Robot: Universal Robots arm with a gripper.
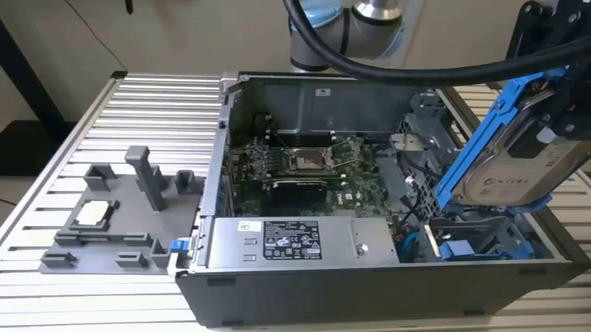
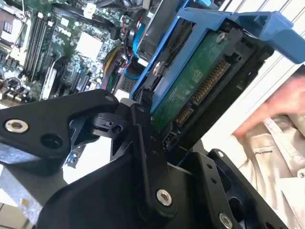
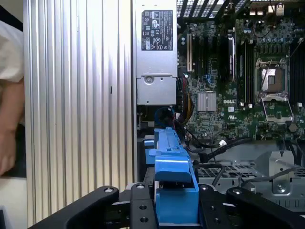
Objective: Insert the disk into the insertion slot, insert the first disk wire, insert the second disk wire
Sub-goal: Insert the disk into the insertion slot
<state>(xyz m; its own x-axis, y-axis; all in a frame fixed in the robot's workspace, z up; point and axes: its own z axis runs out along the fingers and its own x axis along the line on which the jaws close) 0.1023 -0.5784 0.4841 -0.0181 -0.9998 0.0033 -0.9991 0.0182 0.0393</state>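
Gripper: clenched on the disk, black fingers pressing its blue carrier frame from both sides in the first wrist view
Disk position: in the air over one corner of the computer case, not yet seated in the insertion slot
Disk tilt: steeply slanted, lower end towards the case's interior, upper end leaning out past the case's wall; probably so it could go into the bay endways
Insertion slot: inside the case, next to the power-supply box, just below the disk's lower end; open, with blue fittings showing
Disk look: silver-grey body with a pale label on one face; a green circuit board and a row of connector pins on the other; bright blue carrier around it with a blue end tab
Grasp reason: holding the frame by its sides seemingly left the connector end free
Wires: none seen plugged into the disk
Task standing: first step in hand, the disk carried but unseated
Person: a blurred hand outside the case, apart from the disk
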